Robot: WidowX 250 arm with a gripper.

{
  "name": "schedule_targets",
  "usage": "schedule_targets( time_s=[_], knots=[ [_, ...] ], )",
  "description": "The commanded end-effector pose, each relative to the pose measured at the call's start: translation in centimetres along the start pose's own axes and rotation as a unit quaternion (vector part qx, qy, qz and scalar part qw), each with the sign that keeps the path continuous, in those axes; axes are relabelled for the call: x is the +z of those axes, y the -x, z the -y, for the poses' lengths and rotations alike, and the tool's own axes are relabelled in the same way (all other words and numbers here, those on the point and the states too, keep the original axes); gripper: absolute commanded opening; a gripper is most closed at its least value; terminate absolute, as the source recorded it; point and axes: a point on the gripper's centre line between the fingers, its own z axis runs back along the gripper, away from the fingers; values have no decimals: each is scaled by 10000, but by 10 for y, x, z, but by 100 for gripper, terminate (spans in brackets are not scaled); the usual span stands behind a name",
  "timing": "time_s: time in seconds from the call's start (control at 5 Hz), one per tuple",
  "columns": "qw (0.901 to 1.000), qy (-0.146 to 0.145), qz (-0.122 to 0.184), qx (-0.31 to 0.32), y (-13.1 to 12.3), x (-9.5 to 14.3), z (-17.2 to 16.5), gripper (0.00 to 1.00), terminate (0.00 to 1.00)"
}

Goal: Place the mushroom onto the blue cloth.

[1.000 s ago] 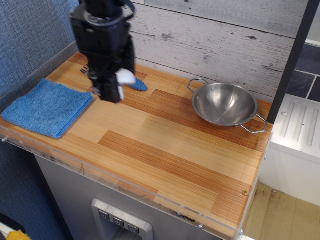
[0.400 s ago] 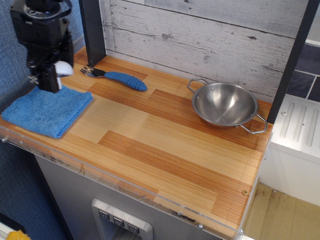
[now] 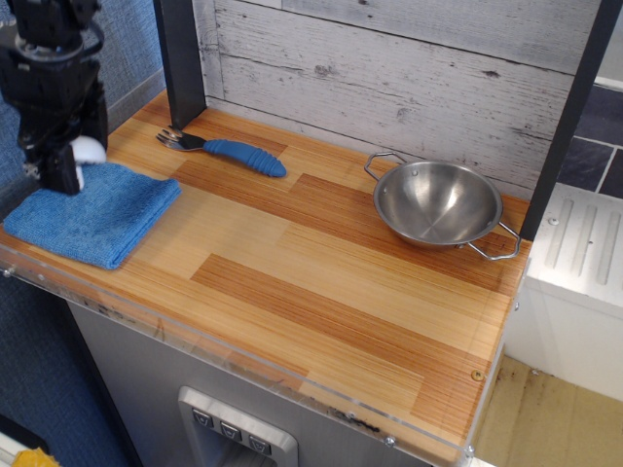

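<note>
The blue cloth (image 3: 97, 211) lies flat at the left front of the wooden counter. My black gripper (image 3: 68, 167) hangs over the cloth's back left corner, shut on the small white mushroom (image 3: 88, 149), whose rounded cap shows at the fingers' right side. The gripper tips are low, close to or touching the cloth; I cannot tell which. The mushroom's stem is hidden by the fingers.
A blue ribbed-handled fork (image 3: 227, 150) lies at the back near a dark post (image 3: 180, 58). A steel bowl (image 3: 437, 204) with wire handles stands at the back right. The counter's clear front edge (image 3: 243, 365) drops off; a blue wall is to the left.
My gripper carried the mushroom left from over the fork's handle to above the cloth, then lowered toward the cloth's back left corner. The fork is now uncovered.
</note>
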Motion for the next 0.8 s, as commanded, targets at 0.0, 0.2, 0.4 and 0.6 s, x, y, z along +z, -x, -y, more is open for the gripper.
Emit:
schedule_targets(
  time_s=[0.0, 0.2, 0.4, 0.6],
  knots=[
    [9996, -63, 246, -79, -16, -11, 10, 0, 0],
    [9997, -111, 193, -61, -18, -18, 12, 0, 0],
    [9996, -243, 92, 55, -18, -18, 15, 100, 0],
    [9996, -211, 138, -83, -13, -12, 17, 100, 0]
  ],
)
